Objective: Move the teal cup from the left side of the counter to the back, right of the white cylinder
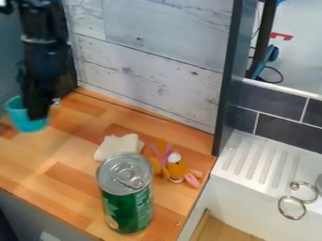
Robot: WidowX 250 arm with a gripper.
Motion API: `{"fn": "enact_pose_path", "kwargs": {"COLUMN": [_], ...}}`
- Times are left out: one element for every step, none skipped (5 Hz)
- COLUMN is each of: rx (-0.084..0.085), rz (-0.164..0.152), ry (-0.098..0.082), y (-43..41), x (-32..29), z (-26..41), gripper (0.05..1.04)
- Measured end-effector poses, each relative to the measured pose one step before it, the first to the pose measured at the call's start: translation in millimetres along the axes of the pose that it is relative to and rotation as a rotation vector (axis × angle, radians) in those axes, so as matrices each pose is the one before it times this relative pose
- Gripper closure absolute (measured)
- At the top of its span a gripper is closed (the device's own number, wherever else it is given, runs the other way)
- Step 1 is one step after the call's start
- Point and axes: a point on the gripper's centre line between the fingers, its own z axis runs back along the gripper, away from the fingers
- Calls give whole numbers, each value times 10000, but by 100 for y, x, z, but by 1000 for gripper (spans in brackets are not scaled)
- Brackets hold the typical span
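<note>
Cup (17,116), teal, tapering, partly hidden behind end effector (39,113), whose grip I cannot tell

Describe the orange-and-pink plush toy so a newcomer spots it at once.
Start at the wood-block counter, by its edge beside the ribbed white sink ledge. The orange-and-pink plush toy lies there, just beyond the green metal can. Its pink parts set it apart from the plain off-white cloth beside it.
</note>
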Motion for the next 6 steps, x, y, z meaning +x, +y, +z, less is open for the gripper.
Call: {"fn": "enact_pose_path", "kwargs": {"rx": [778,900,381,-75,-163,-40], "rz": [-646,-692,-171,-234,51,87], "ry": [-231,-1535,-512,58,320,301], "y": [-1613,854,956,614,782,1035], "x": [1538,2508,1098,908,858,951], "z": [1526,651,-29,-1525,-1258,-1075], "gripper": [992,992,992,992,992,992]}}
